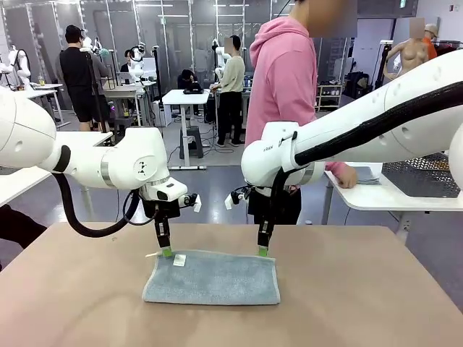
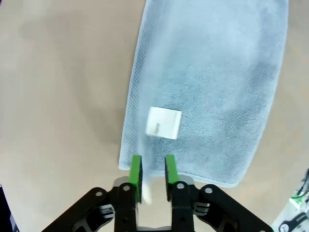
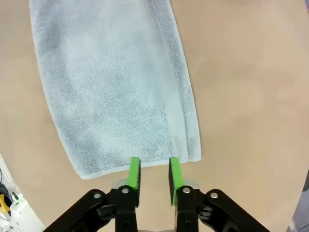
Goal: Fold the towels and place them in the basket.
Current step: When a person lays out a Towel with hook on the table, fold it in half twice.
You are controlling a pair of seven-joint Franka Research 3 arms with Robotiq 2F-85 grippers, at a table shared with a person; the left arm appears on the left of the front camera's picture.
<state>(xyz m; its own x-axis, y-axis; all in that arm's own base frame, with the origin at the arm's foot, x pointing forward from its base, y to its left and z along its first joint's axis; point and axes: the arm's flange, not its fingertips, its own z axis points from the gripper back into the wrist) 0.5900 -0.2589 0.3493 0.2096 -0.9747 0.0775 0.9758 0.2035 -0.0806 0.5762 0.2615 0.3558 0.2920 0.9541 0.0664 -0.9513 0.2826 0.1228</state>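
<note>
A pale blue-grey towel lies folded flat on the tan table, with a white label near its far left corner. My left gripper points down at that far left corner. My right gripper points down at the far right corner. In the left wrist view the left gripper stands open, its green pads apart just over the towel edge beside the label. The right gripper is open too, over the towel edge. The dark mesh basket stands on a white side table at the right.
A person in a pink hoodie stands at the table's far side, one hand resting on the white side table beside a flat grey cloth. Bare tan tabletop surrounds the towel.
</note>
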